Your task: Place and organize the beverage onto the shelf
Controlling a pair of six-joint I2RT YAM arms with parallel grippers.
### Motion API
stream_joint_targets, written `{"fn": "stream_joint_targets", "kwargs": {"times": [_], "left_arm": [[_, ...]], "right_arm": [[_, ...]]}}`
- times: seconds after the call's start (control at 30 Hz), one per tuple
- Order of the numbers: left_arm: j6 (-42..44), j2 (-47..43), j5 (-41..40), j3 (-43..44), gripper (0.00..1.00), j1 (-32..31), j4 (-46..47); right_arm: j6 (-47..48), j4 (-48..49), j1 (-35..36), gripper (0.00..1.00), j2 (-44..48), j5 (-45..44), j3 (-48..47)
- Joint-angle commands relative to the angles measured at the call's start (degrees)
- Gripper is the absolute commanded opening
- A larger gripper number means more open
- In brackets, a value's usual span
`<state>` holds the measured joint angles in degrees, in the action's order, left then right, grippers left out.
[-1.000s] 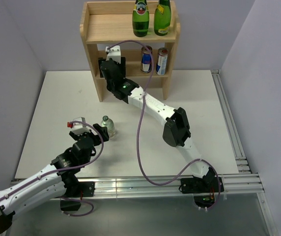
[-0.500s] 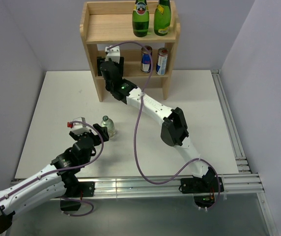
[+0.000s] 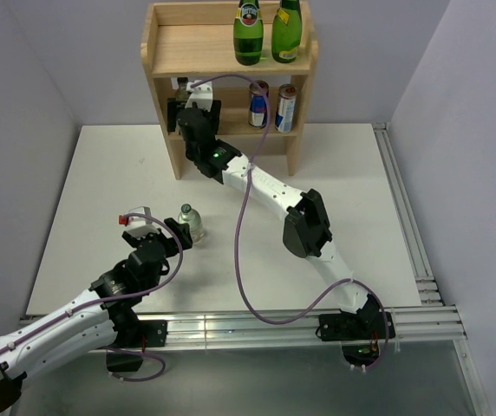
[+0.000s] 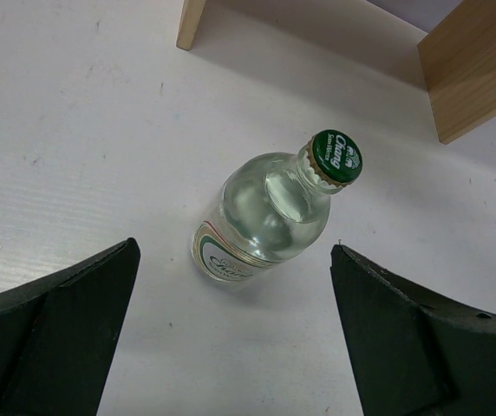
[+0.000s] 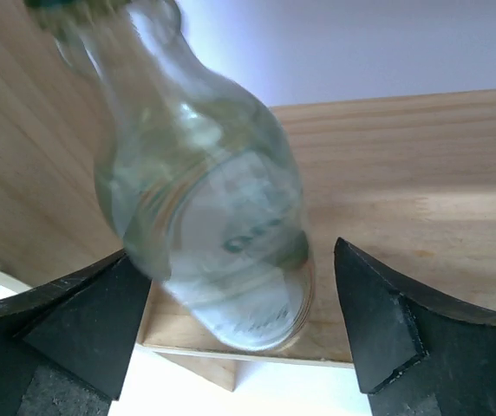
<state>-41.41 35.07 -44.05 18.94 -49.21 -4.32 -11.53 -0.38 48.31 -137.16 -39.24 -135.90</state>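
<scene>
Top view first. The shelf (image 3: pixel 198 50) is at the upper middle of the frame, with two green bottles (image 3: pixel 248 33) on the right of its top tier and two cans (image 3: pixel 258 104) on the right of the middle tier. The right gripper (image 3: pixel 185 108) is poked into the left end of that middle tier, and the neck of a glass bottle (image 3: pixel 181 87) shows just above it. At lower left, the left gripper (image 3: pixel 159 224) sits just beside a capped clear bottle (image 3: pixel 192 223) that stands on the table (image 3: pixel 101 173), well apart from the shelf.

Left wrist view: the capped clear bottle is upright mid-frame. The fingers (image 4: pixel 57 329) are spread wide either side of it and touch nothing.

Right wrist view: the glass bottle is blurry, with its base on the wooden board close to the front edge. The fingers (image 5: pixel 387 338) are parted. There's a clear gap at the one on the right of the frame. The one on the left of the frame is right at the glass, and I can't tell if it touches. Either way it isn't clamped.

So I'd call this the set-down of that bottle on the middle tier. Next, I reckon the right arm needs to back straight out without clipping the bottle, since it sits so near the edge. After that the left fingers need to close on the body of the table bottle.
</scene>
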Motion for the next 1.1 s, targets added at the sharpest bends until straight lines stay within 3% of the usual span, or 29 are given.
{"fn": "stream_joint_targets", "kwargs": {"times": [0.0, 0.47, 0.77, 0.93, 1.07], "left_arm": [[-0.60, -0.44, -0.77, -0.22, 0.99, -0.18, 0.54], [-0.43, 0.00, -0.95, -0.04, 0.99, -0.18, 0.80], [-0.17, -1.67, -1.30, -0.66, 0.99, -0.18, 1.06], [-0.16, -0.97, -1.74, -0.40, 0.99, -0.18, 1.15], [0.63, 2.01, -1.47, -0.66, 0.99, -0.18, 3.61]], "right_arm": [[-0.86, 3.81, -0.41, 0.91, -0.38, 0.22, -2.97], [-1.12, 3.29, 0.55, 0.92, 4.09, -1.88, 1.68], [-0.25, 12.07, 6.26, 0.92, 26.49, -6.81, 32.41], [-3.14, 11.28, 8.90, 0.92, 38.25, -7.95, 43.68], [-7.44, 9.27, 12.23, 0.91, 49.25, -11.98, 58.32]]}}
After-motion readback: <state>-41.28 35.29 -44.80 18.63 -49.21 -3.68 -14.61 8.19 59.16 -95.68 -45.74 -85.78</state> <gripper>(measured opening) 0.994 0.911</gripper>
